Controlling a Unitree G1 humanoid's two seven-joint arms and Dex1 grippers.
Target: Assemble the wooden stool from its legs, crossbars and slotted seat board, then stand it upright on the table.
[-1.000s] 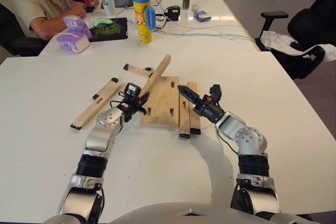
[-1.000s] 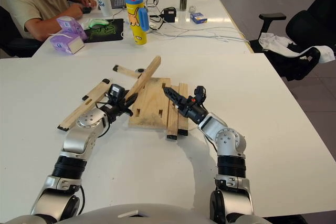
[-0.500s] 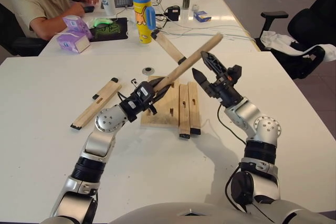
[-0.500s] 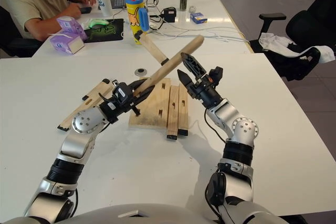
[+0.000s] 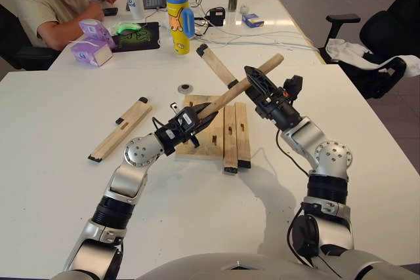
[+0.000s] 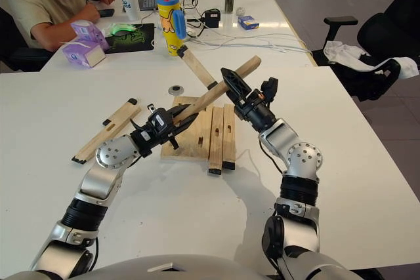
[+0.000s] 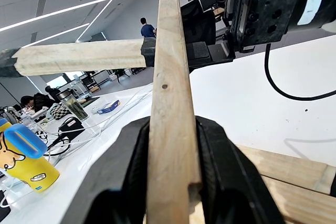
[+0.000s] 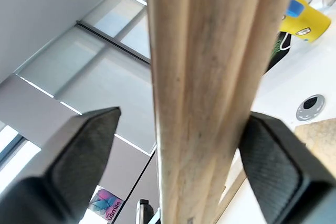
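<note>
At the left we see a loose leg [image 5: 120, 130] lying on the white surface [image 5: 52, 181]. Next, the left jaws are clenched on the lower end of a raised leg [image 5: 230, 91]. This leg slants up toward the right above the slotted seat board [image 5: 200, 149], which lies flat on the surface. A crossbar [image 5: 215, 65] juts from the raised leg toward the far side. Higher along it, the right jaws straddle the leg, released, with a gap showing beside one finger. Two more wooden pieces [image 5: 236, 139] lie along the board's right edge.
</note>
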